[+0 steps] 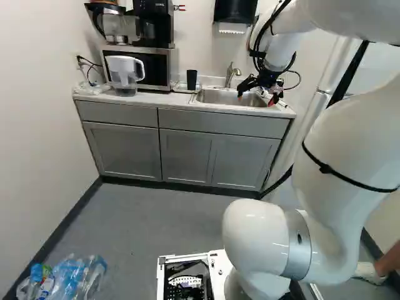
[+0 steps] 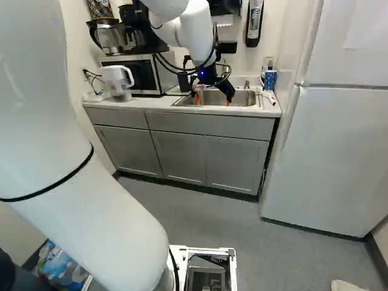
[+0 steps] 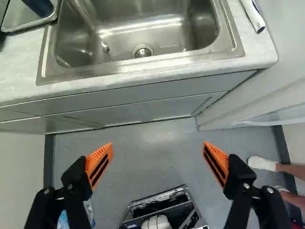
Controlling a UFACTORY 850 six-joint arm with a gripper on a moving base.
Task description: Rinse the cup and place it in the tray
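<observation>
Placement in the tray [image 3: 28, 25] seems to be the step reached, and it can be judged complete: the cup [image 1: 191, 79] is seen standing there, at the upper middle of the left base view, between the microwave [image 1: 139, 67] and the sink [image 1: 230, 97]. Whether it has been rinsed cannot be told; no water is seen at the faucet [image 1: 232, 75]. If the rinse is taken as done, only a clear withdrawal of the arm is called for, with the cup left untouched. If not, the cup would have to be approached from the sink side, grasped around its wall and carried under the spout.

The gripper [image 3: 157, 144] is released and empty, its orange pads [image 3: 99, 164] spread wide with nothing held between them. In the left base view it is seen at the upper right, by the sink and well apart from the cup.

The cup's long axis is upright, square to the tray's base. By its slight taper, the mouth is judged to be pointed upward, though the opening itself cannot be made out.
</observation>
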